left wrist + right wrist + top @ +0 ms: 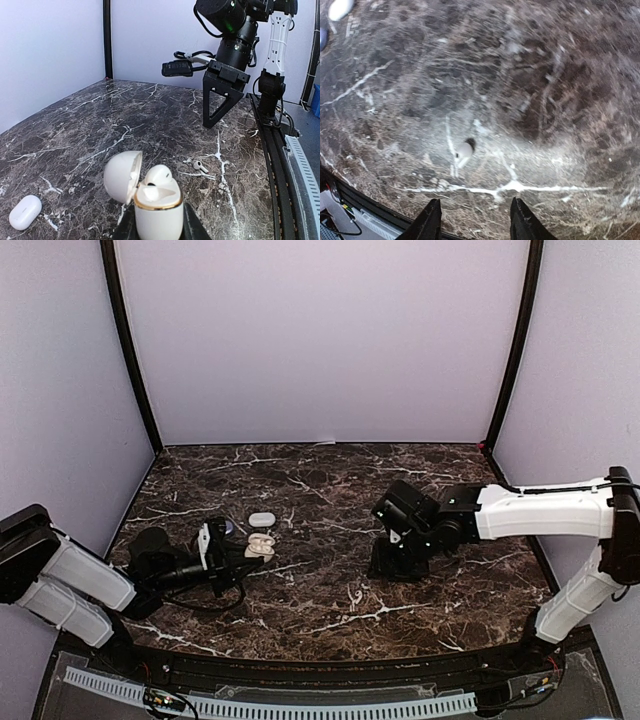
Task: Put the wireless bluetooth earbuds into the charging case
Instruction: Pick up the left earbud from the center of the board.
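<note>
Marble counter [560, 75] beneath loose earbud [464, 149], white veins alongside (easy to confuse). Right tool [475, 220] spread, empty, poised above: could pinch off-centre and flick it away. Left tool [157, 234] clamped on open charging case [157, 207].

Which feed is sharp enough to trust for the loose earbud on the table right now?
Right wrist view: smeared by motion blur, the earbud a soft pale blob. Left wrist view: crisp, showing it clearly beyond the open case. Top view: evenly lit, but it is too small to pick out there.
</note>
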Motion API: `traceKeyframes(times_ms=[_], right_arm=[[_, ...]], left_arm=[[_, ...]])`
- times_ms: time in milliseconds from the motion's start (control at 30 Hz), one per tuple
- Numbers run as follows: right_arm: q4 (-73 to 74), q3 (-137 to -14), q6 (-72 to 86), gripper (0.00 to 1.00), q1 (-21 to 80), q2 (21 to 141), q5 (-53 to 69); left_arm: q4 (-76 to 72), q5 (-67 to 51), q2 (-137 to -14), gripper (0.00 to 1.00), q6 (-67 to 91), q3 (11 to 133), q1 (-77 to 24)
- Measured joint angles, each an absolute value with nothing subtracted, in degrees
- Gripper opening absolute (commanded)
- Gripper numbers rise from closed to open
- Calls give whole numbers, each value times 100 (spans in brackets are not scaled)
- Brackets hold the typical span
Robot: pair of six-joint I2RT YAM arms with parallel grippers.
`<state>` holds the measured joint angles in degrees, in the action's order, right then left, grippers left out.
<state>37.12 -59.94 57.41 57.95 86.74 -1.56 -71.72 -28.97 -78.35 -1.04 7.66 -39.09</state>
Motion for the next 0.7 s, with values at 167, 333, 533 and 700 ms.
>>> traceKeyframes(times_ms=[167, 333, 533, 700], right_arm=[[4517, -6099, 6777, 50, 5811, 8842, -134], [5290, -7223, 7363, 49, 5981, 9854, -80], [5614, -7789, 7776, 44, 6075, 10403, 23], [5636, -7813, 8005, 41, 6018, 10608, 152]], left_arm=[[-7557, -2985, -8020, 10, -64, 615, -3909], [-7752, -3057, -8071, 10, 25, 609, -3909], [-7765, -3055, -8003, 10, 40, 607, -3911], [-7765, -3013, -7942, 10, 43, 589, -3911]])
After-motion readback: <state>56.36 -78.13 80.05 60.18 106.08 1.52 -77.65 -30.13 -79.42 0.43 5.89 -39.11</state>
